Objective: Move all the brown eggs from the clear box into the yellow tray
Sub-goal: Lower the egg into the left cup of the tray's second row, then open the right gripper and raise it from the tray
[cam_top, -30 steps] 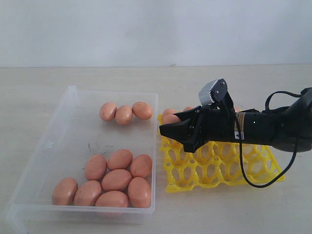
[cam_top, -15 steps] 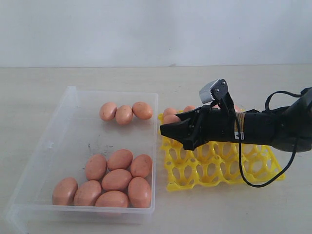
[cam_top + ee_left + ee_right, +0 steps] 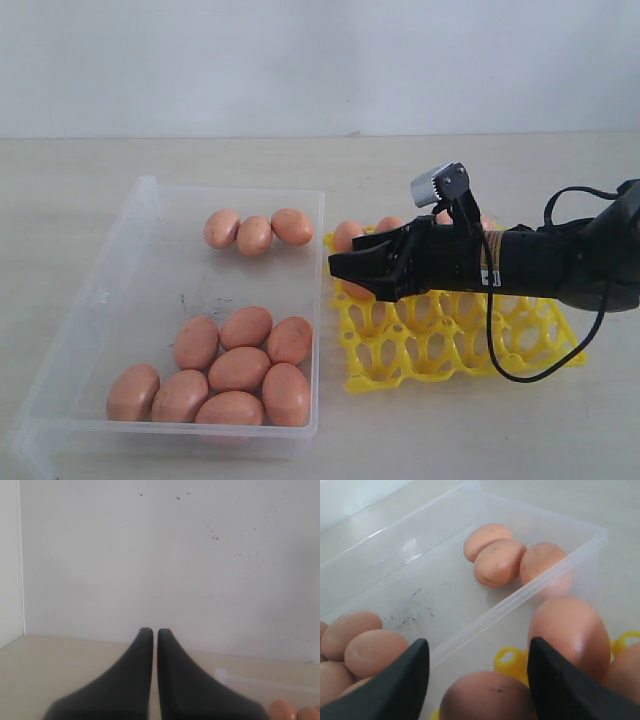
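Exterior view: shallow clear plastic box (image 3: pixel 140 290) with low walls and a dark-smudged floor, holding smooth, matte, orange-brown oval eggs (image 3: pixel 240 368), three at the far end, eight clustered near. Just beside it, bright yellow plastic lattice tray (image 3: pixel 420 372) with a few more eggs in its far cups. Black right arm (image 3: pixel 540 265) lying level above the tray, right gripper (image 3: pixel 345 270) over its box-side edge. Left wrist view: left gripper (image 3: pixel 155 630) facing a white wall (image 3: pixel 150 555), dark tapered fingers (image 3: pixel 135 680) almost touching, nothing between. Right wrist view: dark fingers (image 3: pixel 395 685) spread wide, gripping nothing, one egg seated in the tray below the gap.
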You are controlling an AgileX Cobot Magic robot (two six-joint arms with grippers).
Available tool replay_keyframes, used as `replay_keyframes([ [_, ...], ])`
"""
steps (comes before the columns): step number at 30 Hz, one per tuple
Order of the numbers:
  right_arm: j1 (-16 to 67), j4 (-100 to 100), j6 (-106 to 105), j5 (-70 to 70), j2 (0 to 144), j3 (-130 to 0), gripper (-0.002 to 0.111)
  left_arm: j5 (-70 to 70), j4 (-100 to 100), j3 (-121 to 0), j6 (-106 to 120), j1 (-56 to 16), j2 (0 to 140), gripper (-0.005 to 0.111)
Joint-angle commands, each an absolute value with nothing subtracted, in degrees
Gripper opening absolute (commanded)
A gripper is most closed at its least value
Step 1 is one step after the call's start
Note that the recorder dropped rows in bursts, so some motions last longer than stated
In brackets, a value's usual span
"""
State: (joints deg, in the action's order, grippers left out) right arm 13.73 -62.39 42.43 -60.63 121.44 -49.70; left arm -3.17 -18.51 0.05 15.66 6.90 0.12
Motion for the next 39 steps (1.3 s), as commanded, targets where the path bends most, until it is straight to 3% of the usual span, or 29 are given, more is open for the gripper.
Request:
replay_keyframes([
  [1,13.8,-63.3,46.0,-61.4,120.6,-49.9,0.053,-3.0,-18.3,0.0,16.0,6.8,0.0,0.004],
  [7,13.8,-63.5,52.3,-61.7,115.9,-49.9,0.052,-3.0,-18.3,0.0,16.0,6.8,0.0,0.004],
  [12,13.8,-63.8,58.2,-70.0,113.1,-49.9,0.052,-3.0,-18.3,0.0,16.0,6.8,0.0,0.004],
  [31,13.8,-62.7,63.8,-70.0,112.6,-49.9,0.052,-3.0,-18.3,0.0,16.0,6.8,0.0,0.004],
  [34,14.3,-62.6,64.7,-70.0,112.6,-50.2,0.039,-3.0,-18.3,0.0,16.0,6.8,0.0,0.004],
  [38,18.3,-64.5,62.4,-70.0,112.6,-53.8,0.000,-3.0,-18.3,0.0,16.0,6.8,0.0,0.004],
  [39,19.9,-65.0,62.4,-70.0,112.6,-55.5,0.000,-3.0,-18.3,0.0,16.0,6.8,0.0,0.004],
])
